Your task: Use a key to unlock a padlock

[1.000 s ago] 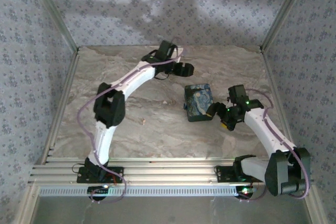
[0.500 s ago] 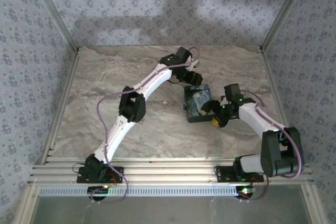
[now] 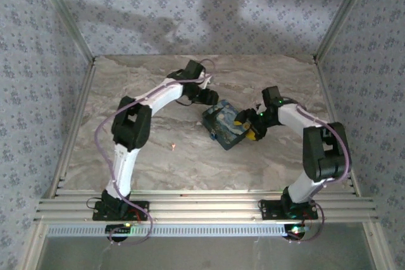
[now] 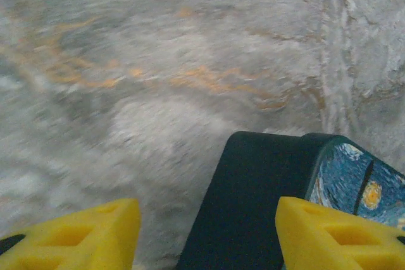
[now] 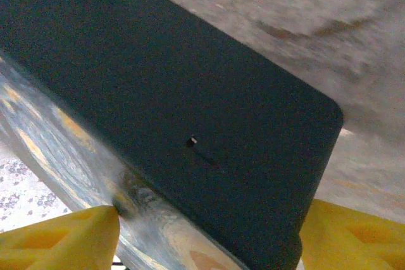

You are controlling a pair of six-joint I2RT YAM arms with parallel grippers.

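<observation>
The padlock is on the near left side of the box, and the key lies on the table to the left of the box. A blue box (image 3: 223, 126) with a yellow swirl painting sits mid-table, turned at an angle. My right gripper (image 3: 245, 126) reaches it from the right. In the right wrist view its yellow fingers (image 5: 63, 238) press the box (image 5: 177, 93) on the painted face and on the dark side, so the gripper (image 5: 209, 245) is shut on it. My left gripper (image 3: 207, 100) is at the box's far left corner. In the left wrist view this gripper (image 4: 209, 238) is open, with the box's dark side (image 4: 253, 194) between the fingers and a gap beside the left finger (image 4: 76, 235).
The tabletop (image 3: 158, 150) is marbled stone, with patterned walls on three sides. Aluminium rails (image 3: 202, 210) run along the near edge, where both arm bases are bolted.
Both arms have closed in on the blue box and their jaws have narrowed. The box has turned and shifted left. The left arm has drawn back a little from half a second ago.
</observation>
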